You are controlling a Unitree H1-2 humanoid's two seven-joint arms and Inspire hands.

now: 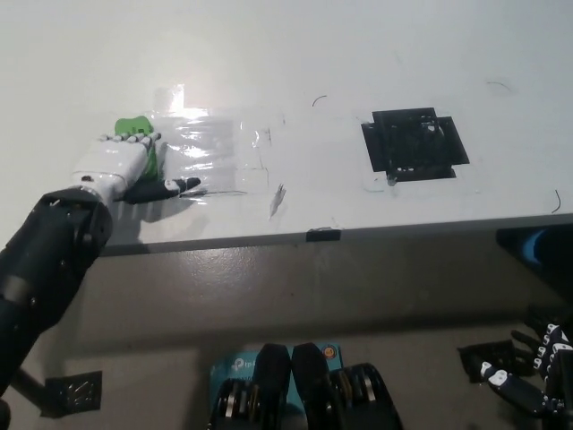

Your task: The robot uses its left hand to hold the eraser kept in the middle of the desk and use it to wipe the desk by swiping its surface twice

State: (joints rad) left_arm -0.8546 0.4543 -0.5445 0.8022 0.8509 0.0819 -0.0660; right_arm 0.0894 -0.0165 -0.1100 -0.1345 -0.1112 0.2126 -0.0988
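On the white desk [358, 54] the white left hand [116, 166] lies palm-down over the green eraser [136, 134], fingers open, beside a shiny clear tape patch [215, 152]; a black tape square [414, 143] sits well apart to the right; the black right hand [537, 376] hangs low below the desk edge, fingers apart and empty.

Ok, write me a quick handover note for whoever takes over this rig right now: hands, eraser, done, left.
Left robot hand: lying over the green eraser near the desk's left end; whether it has a real grip cannot be told.
Right robot hand: resting low at bottom right, below the desk edge; its state is unclear.
Eraser: on the desk beside the shiny taped patch; the black patch lies further right.
Done: hand on eraser.
Left: confirm grip; swipe count not visible.
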